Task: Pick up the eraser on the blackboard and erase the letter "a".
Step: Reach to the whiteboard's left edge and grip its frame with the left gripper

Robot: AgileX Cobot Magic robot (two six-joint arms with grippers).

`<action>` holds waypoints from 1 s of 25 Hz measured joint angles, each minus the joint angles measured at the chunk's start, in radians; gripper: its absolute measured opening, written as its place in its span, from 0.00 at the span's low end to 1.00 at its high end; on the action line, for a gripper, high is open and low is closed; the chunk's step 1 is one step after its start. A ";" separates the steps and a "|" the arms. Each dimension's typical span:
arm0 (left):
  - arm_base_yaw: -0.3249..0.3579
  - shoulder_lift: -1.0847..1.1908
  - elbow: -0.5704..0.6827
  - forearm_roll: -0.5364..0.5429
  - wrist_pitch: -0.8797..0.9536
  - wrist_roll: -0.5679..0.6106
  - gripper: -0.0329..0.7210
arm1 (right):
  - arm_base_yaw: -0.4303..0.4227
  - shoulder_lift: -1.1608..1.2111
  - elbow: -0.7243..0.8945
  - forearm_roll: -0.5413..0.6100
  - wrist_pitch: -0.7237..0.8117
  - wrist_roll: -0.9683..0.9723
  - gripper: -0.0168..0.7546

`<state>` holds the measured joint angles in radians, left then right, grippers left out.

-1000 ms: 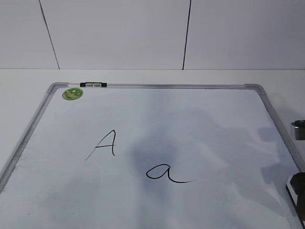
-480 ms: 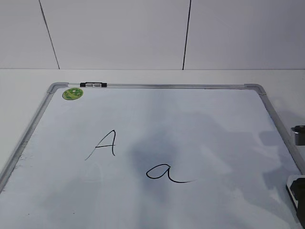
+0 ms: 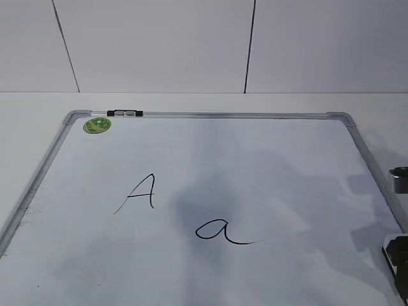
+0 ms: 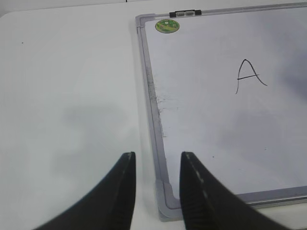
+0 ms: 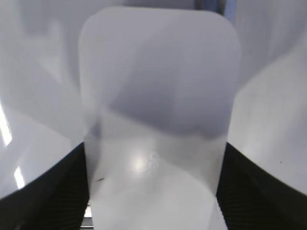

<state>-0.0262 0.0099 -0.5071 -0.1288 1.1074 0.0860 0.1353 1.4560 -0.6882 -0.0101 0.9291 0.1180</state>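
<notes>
The right gripper is seen straddling the eraser, its dark fingers set wide on either long side; whether the pads are touching cannot be told. In the exterior view only a dark sliver of this gripper shows at the lower right corner of the blackboard, so the eraser is judged to lie there, by the right frame edge. A light, stiff plastic block is expected, with a smooth top that looks slippery; a hold across the long sides near the middle is advised. The left gripper is held part open with nothing in it, above the board's near left corner. The letter "a" sits unerased toward the near edge, right of the capital "A". A green sticker and a small clip mark the far left corner. The board lies on a white table; pale wall panels stand behind.
</notes>
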 joint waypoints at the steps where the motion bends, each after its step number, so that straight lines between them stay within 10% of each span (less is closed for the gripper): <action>1: 0.000 0.000 0.000 0.000 0.000 0.000 0.36 | 0.000 0.000 0.000 0.000 -0.003 0.000 0.80; 25: 0.000 0.000 0.000 0.000 0.000 0.000 0.35 | 0.000 0.000 0.000 -0.005 -0.027 0.004 0.76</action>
<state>-0.0262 0.0099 -0.5071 -0.1288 1.1074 0.0860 0.1353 1.4560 -0.6882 -0.0152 0.9022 0.1218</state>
